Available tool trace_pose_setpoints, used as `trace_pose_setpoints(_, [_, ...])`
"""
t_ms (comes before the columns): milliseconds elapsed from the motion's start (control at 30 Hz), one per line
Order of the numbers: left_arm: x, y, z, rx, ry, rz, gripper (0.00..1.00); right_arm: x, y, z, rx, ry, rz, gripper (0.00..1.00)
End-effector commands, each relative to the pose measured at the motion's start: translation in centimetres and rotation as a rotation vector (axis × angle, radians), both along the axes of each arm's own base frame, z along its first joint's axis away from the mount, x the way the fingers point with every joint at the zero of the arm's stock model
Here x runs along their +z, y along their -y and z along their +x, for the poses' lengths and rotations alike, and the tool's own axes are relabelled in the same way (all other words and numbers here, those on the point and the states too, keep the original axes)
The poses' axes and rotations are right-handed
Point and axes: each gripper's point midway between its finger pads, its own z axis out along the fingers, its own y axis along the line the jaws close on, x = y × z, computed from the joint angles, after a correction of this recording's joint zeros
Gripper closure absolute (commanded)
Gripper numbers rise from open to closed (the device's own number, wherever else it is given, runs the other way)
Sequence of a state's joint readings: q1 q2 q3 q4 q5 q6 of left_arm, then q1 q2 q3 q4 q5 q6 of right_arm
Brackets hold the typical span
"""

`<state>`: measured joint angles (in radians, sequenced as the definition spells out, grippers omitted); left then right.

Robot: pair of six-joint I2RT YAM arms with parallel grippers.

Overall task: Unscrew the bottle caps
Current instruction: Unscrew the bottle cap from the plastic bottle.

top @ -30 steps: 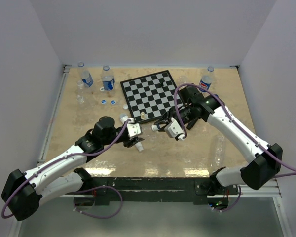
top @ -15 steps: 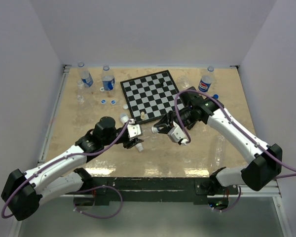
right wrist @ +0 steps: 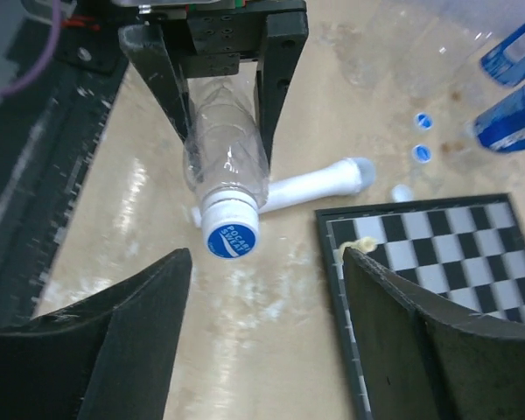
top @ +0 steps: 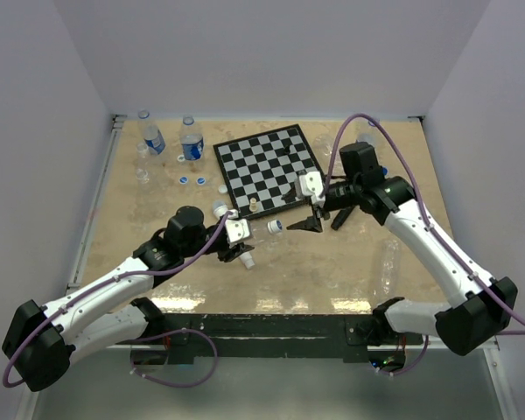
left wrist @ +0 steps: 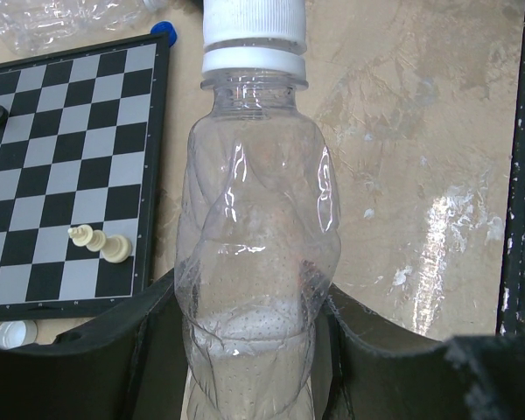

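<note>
Near the chessboard's [top: 267,166] front corner, well above the counter [top: 332,262], the left hand [left wrist: 254,341] pinched a clear bottle [left wrist: 258,227] by its lower body. The bottle lay level, with its cap [right wrist: 230,229] aimed at the right hand [right wrist: 267,262]. That hand stood spread, apart from the cap. Doing this well probably meant centring the right hand squarely over the cap and closing firmly before turning. The left grip needed to be tight enough that the soft bottle would not twist along.

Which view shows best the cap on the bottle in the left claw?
Right wrist view: the cap faces the camera, blue top whole. Left wrist view shows its white side, cropped; top view, a tiny dot.
</note>
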<state>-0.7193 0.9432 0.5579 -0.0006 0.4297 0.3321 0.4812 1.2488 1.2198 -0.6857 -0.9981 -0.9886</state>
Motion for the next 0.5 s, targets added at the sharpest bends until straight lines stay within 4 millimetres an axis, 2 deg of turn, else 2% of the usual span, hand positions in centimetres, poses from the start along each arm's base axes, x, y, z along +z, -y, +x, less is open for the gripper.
trace_pose_setpoints(0, [2.5,0.6,0.6,-0.001,0.054,-0.063,0.95,-1.4,-0.4,-1.5,-0.117,-0.417,-0.013,0.24])
trace_pose_setpoints(133, [2.5,0.6,0.6,0.004,0.054,-0.06,0.95,-2.5,-0.4,-1.2,-0.126,-0.457,-0.043,0.21])
trace_pose_setpoints(267, [2.5,0.5,0.6,0.008,0.056,-0.06,0.95,-3.3,-0.8,-0.8,-0.122,-0.496,-0.056,0.24])
trace_pose_setpoints(467, [2.5,0.6,0.6,0.005,0.056,-0.059,0.95,-3.5,-1.3,-1.0,-0.106,-0.511,-0.066,0.29])
